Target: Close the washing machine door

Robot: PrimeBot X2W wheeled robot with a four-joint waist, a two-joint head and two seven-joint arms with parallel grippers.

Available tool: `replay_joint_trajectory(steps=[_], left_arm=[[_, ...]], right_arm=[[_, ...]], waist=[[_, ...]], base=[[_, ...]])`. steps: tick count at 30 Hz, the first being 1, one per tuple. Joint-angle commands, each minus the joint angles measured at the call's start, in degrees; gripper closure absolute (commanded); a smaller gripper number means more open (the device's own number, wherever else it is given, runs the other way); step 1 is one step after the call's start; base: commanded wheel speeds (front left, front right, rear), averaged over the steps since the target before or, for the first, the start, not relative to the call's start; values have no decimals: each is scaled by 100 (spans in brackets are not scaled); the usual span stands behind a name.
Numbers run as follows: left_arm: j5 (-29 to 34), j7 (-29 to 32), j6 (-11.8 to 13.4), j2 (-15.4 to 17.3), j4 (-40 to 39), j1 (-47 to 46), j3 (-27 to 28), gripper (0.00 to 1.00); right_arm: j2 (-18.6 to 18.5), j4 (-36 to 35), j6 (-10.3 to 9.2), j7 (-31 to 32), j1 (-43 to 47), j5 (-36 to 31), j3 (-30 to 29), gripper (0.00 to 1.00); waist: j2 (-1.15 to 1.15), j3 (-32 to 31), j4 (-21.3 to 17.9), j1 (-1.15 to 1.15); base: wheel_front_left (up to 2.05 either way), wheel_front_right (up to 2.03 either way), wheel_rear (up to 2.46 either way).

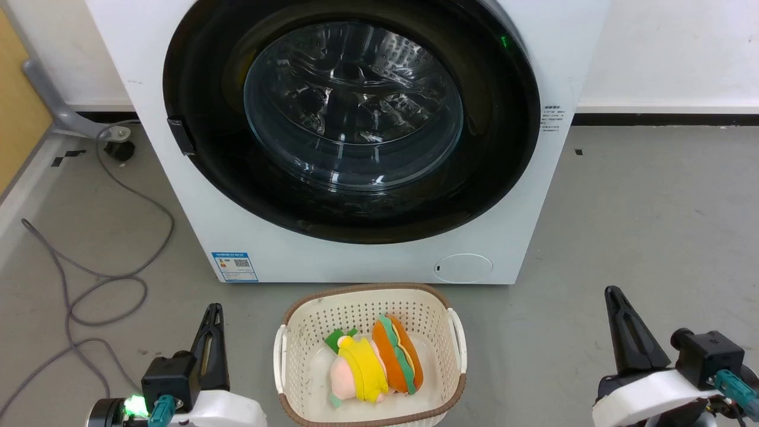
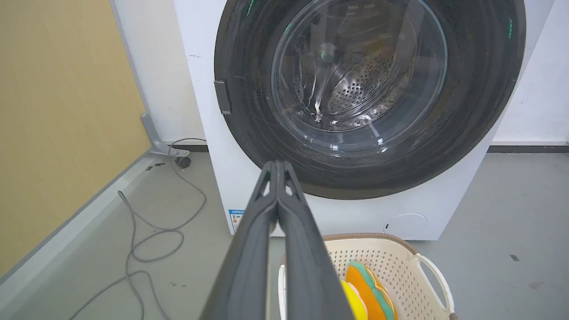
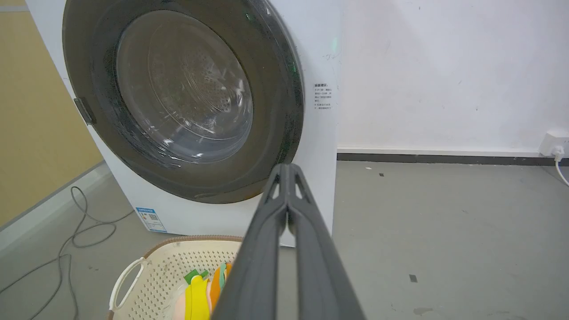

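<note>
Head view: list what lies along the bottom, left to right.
First the left pincer, then the basket, then the right pincer.

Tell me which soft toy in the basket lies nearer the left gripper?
The yellow and pink plush toy; the orange and green one lies beyond it.

Left gripper (image 2: 278,165): fingers pressed together, nothing between them. Beyond tips: washing machine door (image 2: 482,111), black ring flush on white washing machine (image 2: 206,146) front, steel drum (image 2: 364,89) visible through glass. Small black tab (image 2: 222,97) on ring edge, up-left of tips. Blue label (image 2: 235,220) just left of fingers, round cap (image 2: 406,224) to right. Cream basket (image 2: 400,266) right of fingers, low; plush toys (image 2: 369,293) inside. Grey cable (image 2: 151,235) on floor (image 2: 511,200) to left. Yellow panel (image 2: 58,111) far left.
</note>
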Motion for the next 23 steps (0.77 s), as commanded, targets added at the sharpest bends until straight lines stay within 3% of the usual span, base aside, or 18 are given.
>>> replay_joint_trajectory(steps=[1,23], left_arm=[[42,42,-48,2,-42,-83,4,100],[80,299,-152,2,-116,-128,7,100]], right_arm=[[13,-67,-2,40,46,-88,17,100],[18,-240,-3,298,65,-274,92,100]], waist=[[0,0,2,0],[0,2,27,0]], base=[[0,0,0],[0,0,0]])
